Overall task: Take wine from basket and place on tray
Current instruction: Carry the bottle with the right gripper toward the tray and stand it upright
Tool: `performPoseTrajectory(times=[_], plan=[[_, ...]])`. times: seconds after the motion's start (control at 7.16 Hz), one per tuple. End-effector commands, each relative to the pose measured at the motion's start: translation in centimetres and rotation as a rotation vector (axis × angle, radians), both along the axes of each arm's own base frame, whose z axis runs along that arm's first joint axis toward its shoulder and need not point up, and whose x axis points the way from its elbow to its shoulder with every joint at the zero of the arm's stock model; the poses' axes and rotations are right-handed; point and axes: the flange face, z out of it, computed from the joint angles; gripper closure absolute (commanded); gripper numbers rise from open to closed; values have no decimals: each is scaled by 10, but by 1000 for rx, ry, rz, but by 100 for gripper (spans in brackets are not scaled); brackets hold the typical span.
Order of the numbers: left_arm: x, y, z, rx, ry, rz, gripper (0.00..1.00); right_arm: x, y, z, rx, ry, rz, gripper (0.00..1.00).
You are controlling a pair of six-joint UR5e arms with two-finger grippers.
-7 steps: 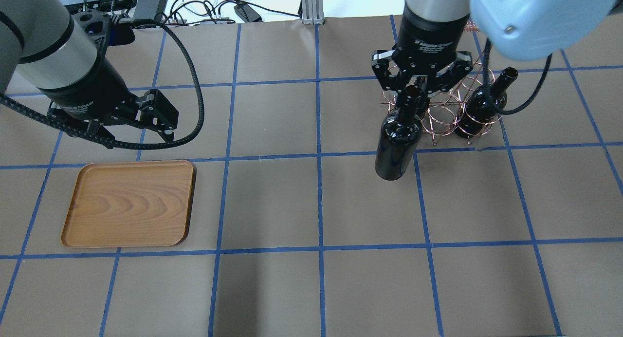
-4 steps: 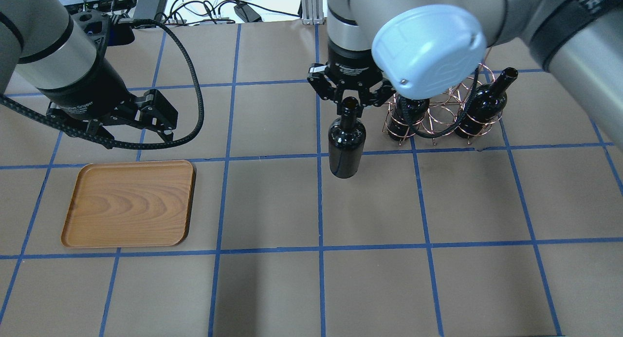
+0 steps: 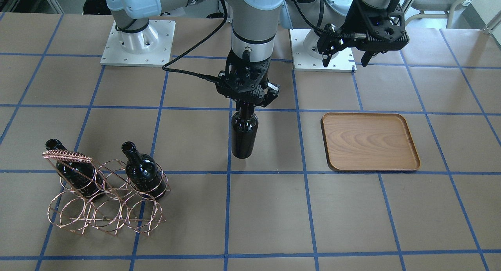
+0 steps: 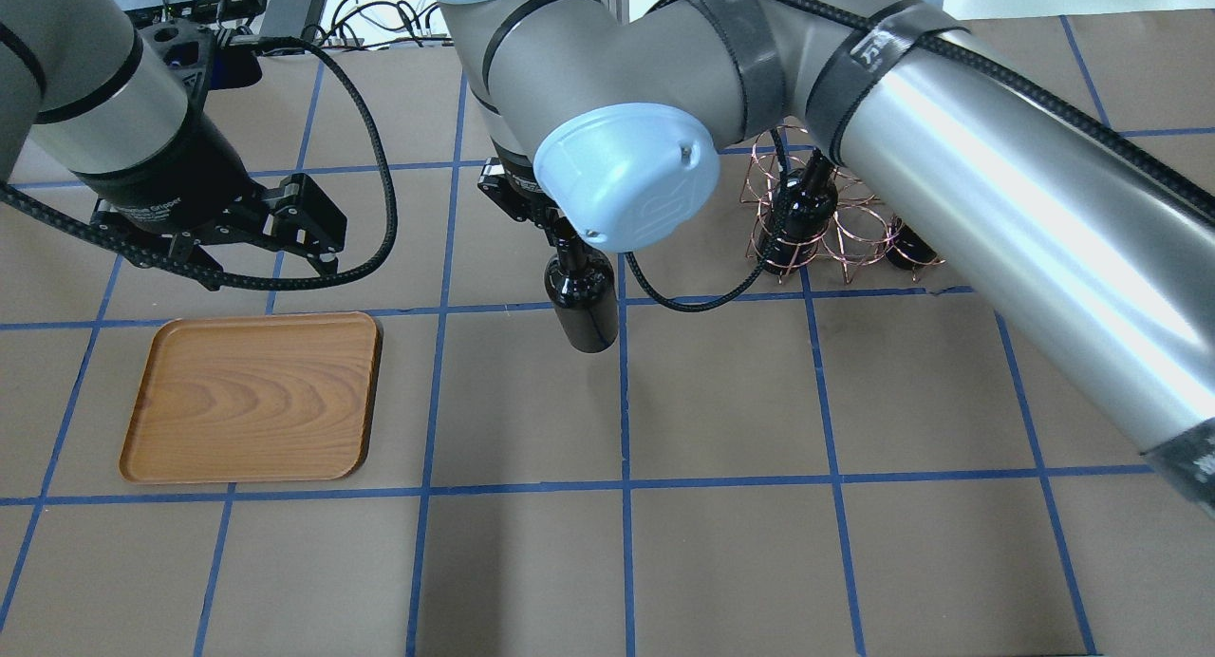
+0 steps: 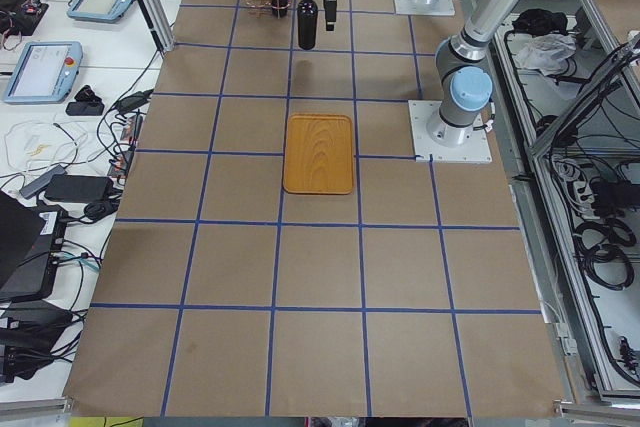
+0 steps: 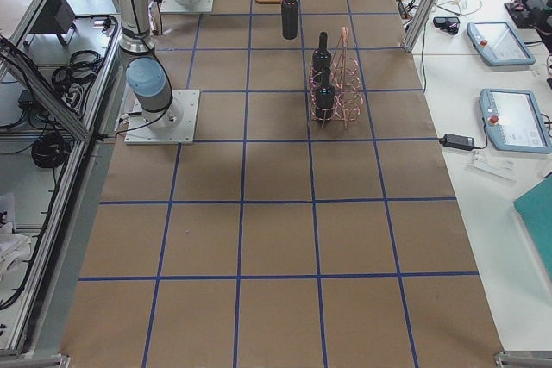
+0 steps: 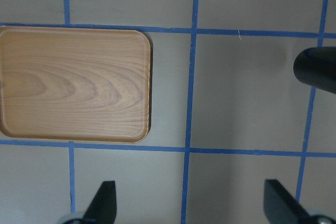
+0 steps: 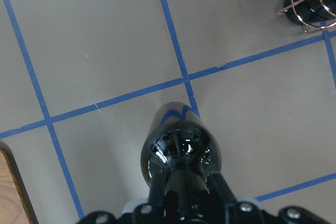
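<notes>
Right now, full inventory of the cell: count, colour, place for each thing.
held wine bottle: 1, glossy black, hanging upright by its neck above the table, between basket and tray
wine bottles in the rack: 2, glossy black, tilted in the wire basket's rings
wire basket: 1, copper, on the table on the robot's right side
tray: 1, brown wood, flat on the table on the robot's left side, nothing on it
table: 1, brown paper with a blue tape grid
teach pendants: 2, grey-blue, on the side bench
right gripper: 1, black, shut on the held bottle's neck
left gripper: 1, black, open, hovering near the tray
</notes>
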Motion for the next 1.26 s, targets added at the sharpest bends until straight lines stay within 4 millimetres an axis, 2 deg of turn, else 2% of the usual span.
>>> performPoseTrajectory(times=[0.0, 0.42, 0.7, 0.84, 0.98, 1.12], plan=[[0, 0, 0, 0, 0, -2, 0, 21, 3, -9, -9, -16, -43, 87], [0, 0, 0, -1, -2, -13, 0, 36, 4, -16, -14, -36, -80, 87], [0, -3, -5, 13, -1, -10, 0, 49, 28, -27, 40, 4, -46, 86], [0, -3, -6, 16, -1, -18, 0, 45, 34, -19, 38, 0, -46, 86], [-1, -3, -5, 13, 2, -18, 0, 41, 38, -25, 45, 3, -50, 80], [0, -4, -6, 13, 1, -18, 0, 41, 46, -33, 57, 12, -41, 79]])
